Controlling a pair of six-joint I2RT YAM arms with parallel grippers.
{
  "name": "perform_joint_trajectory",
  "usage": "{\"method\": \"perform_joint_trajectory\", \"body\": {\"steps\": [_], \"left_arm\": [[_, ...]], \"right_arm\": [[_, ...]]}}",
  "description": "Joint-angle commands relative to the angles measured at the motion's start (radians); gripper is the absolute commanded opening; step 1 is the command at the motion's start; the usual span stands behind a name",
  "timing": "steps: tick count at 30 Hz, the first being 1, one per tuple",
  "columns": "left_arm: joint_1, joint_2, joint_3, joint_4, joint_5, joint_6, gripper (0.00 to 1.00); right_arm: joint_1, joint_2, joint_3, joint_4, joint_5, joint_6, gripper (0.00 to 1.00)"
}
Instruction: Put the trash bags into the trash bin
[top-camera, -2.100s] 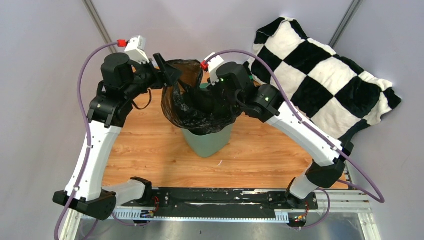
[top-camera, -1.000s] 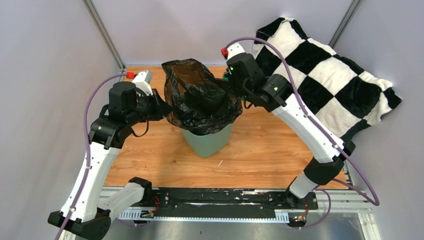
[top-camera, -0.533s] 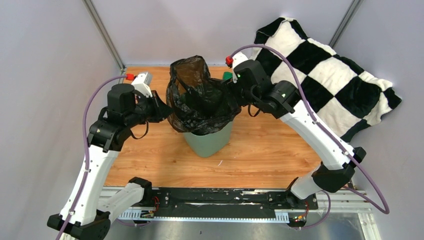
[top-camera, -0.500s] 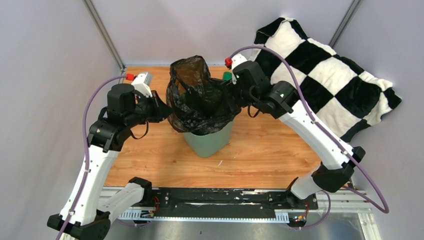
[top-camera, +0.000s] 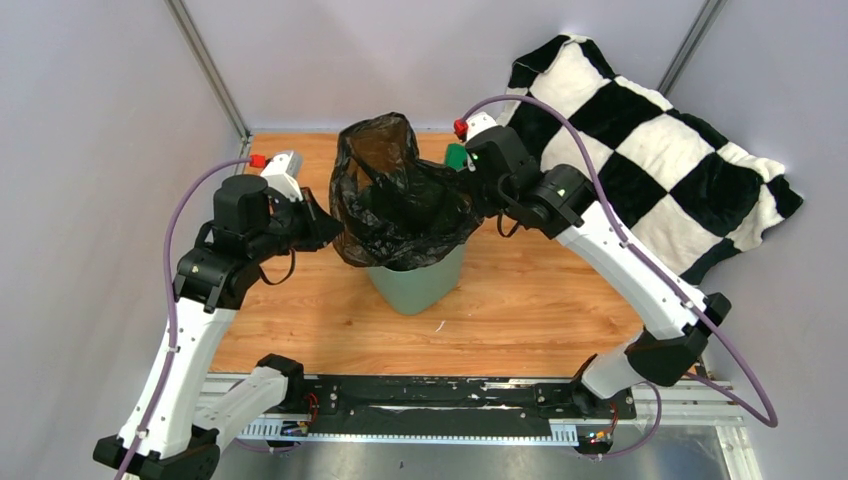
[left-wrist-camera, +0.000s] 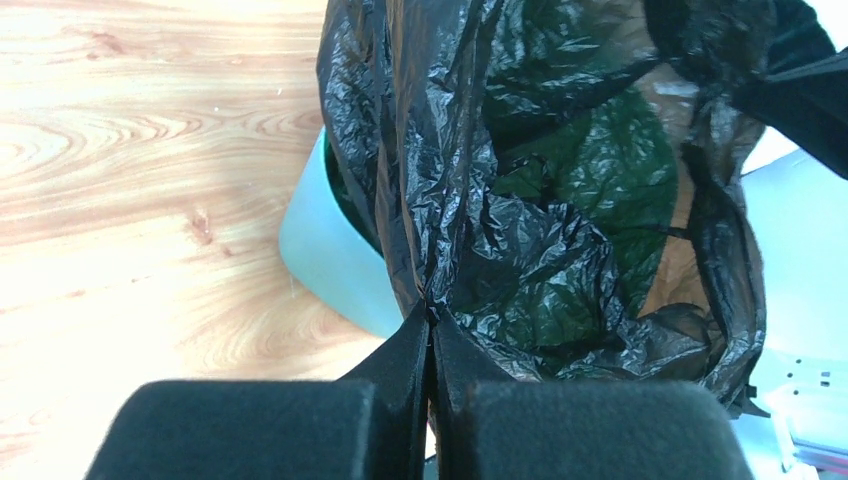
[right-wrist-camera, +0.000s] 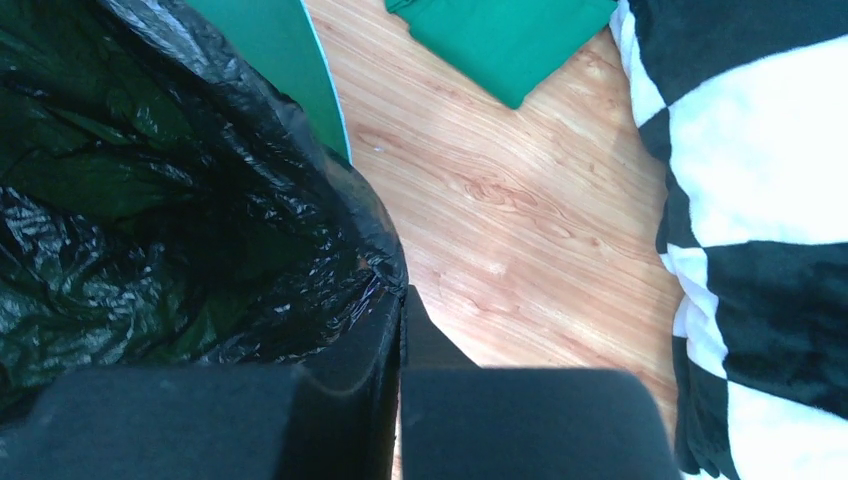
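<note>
The black trash bag (top-camera: 400, 200) stands open over the mint-green trash bin (top-camera: 415, 285), its lower part hanging inside and its far side rising in a tall flap. At the bag's left edge my left gripper (top-camera: 325, 225) is shut on a fold of plastic. The left wrist view shows the left gripper (left-wrist-camera: 432, 318) pinching the bag (left-wrist-camera: 520, 200) above the bin wall (left-wrist-camera: 325, 260). My right gripper (top-camera: 462, 195) is shut on the right rim. In the right wrist view the bag's (right-wrist-camera: 180, 200) rim runs into the closed right gripper (right-wrist-camera: 402, 300), beside the bin wall (right-wrist-camera: 275, 60).
A folded green cloth (top-camera: 456, 155) lies on the wooden table (top-camera: 300, 310) behind the bin, also in the right wrist view as the cloth (right-wrist-camera: 500, 40). A large black-and-white checkered cushion (top-camera: 650, 170) fills the right back corner. Grey walls close in on the left and at the back.
My right gripper opened and shut again on the bag's right rim, shifting slightly right. The left gripper moved down and shut on its left edge. The bag's far flap stands taller.
</note>
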Motion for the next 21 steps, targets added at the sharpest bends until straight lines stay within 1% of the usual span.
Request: {"method": "perform_joint_trajectory", "body": {"steps": [1,5,8,12,18,21], "left_arm": [[-0.006,-0.021,-0.030,-0.041,-0.016,-0.003,0.00],[-0.006,-0.054,-0.102,-0.042,-0.034,-0.019,0.00],[-0.006,-0.083,-0.145,-0.041,-0.051,-0.026,0.00],[-0.006,-0.093,-0.189,-0.039,-0.070,-0.035,0.00],[-0.006,-0.088,-0.231,-0.035,-0.113,-0.024,0.00],[-0.006,-0.073,-0.248,-0.018,-0.108,-0.018,0.00]], "right_arm": [[-0.014,-0.093,-0.055,-0.028,0.024,0.019,0.00],[-0.033,-0.155,-0.165,-0.021,0.031,0.045,0.00],[-0.068,-0.195,-0.253,0.001,0.006,0.063,0.00],[-0.073,-0.230,-0.330,0.055,-0.021,0.084,0.00],[-0.075,-0.232,-0.409,0.119,-0.028,0.078,0.00],[-0.078,-0.205,-0.446,0.143,-0.023,0.078,0.01]]}}
